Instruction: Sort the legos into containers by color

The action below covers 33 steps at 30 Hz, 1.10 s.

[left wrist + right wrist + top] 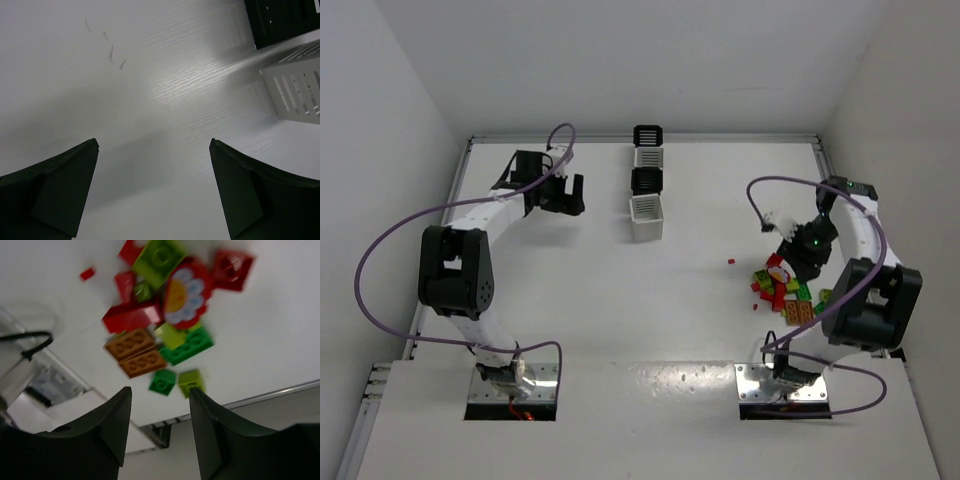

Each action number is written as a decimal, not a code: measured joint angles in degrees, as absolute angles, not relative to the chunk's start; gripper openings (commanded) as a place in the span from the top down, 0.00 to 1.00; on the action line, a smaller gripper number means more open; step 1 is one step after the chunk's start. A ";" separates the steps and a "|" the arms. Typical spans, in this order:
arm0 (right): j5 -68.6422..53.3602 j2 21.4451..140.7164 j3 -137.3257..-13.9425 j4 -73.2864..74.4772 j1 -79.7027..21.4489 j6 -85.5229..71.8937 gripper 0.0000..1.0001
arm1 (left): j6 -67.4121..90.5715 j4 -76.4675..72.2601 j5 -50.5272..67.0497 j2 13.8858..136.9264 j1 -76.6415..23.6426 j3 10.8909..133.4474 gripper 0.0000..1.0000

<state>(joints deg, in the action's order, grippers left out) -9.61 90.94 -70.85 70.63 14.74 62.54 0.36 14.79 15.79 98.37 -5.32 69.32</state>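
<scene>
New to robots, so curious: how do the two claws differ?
The left gripper hangs over bare table beside the containers; the right gripper hangs over the lego pile. The left gripper is opened wide; the right gripper more narrowly. Both are open and empty.

Mixed-colour legos (785,290) heaped right; four containers (647,228) rowed mid-table

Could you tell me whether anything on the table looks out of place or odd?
One tiny red brick lies alone, left of the lego pile in the top view, apart from the rest. In the pile, a red piece printed with a white-and-yellow flower stands out among plain bricks.
</scene>
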 measured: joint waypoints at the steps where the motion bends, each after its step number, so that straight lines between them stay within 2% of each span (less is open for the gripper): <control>1: -8.51 89.10 -68.29 71.70 15.05 64.16 0.50 | 0.56 14.48 15.84 98.72 -5.45 69.10 0.00; 9: -5.30 86.80 -62.00 72.55 16.69 64.86 0.49 | 2.52 14.02 15.77 99.35 -7.09 67.72 0.00; 15: -6.42 93.69 -60.77 69.56 16.75 59.31 0.39 | 3.84 13.78 15.46 99.70 -7.49 67.59 0.00; 21: -8.43 98.39 -60.77 64.60 16.75 52.07 0.39 | 4.80 13.56 14.98 102.45 -7.51 67.66 0.00; 26: -8.69 99.88 -60.77 61.54 16.75 48.12 0.45 | 5.08 14.15 14.57 104.20 -7.51 68.05 0.00; 33: -6.11 100.07 -60.36 56.86 17.61 44.49 0.46 | 5.21 14.46 14.50 104.57 -7.51 69.91 0.00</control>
<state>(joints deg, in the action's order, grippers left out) -6.11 100.07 -60.36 56.86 17.61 44.49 5.21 14.46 14.50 104.57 -7.51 69.91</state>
